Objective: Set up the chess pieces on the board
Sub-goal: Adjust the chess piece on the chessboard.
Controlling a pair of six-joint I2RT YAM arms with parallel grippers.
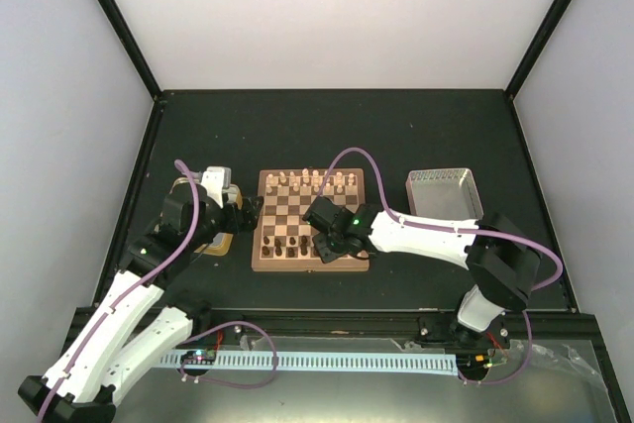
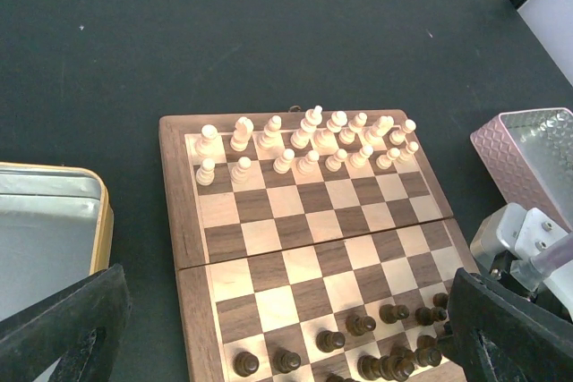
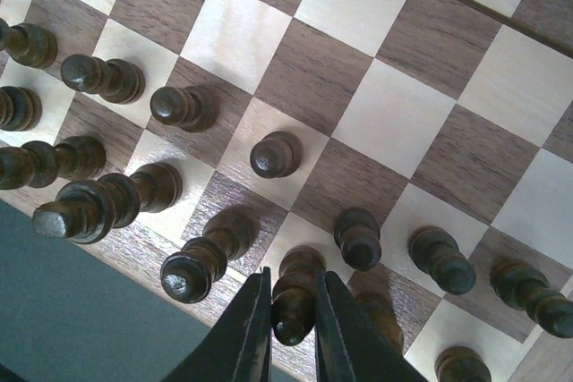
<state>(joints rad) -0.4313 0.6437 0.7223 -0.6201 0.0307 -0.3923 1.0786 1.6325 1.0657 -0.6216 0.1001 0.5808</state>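
The right arm reaches left and low over the near edge of the checked wooden board (image 1: 297,211). The right end effector (image 3: 292,315) is clenched on one dark turned chessman (image 3: 294,291) in the nearest row (which piece, I can't tell). Other dark pieces (image 3: 179,106) crowd both sides. Cream pieces (image 2: 309,136) fill the far rows. The left end effector (image 1: 248,213) gapes beside the board's left edge, over a gold-rimmed tray (image 2: 100,212). A metal box (image 1: 443,192) sits to the right on the dark surface (image 1: 396,136).

Board (image 2: 269,237) with cream chess pieces (image 2: 307,163) along far rows, dark pieces (image 2: 361,324) near
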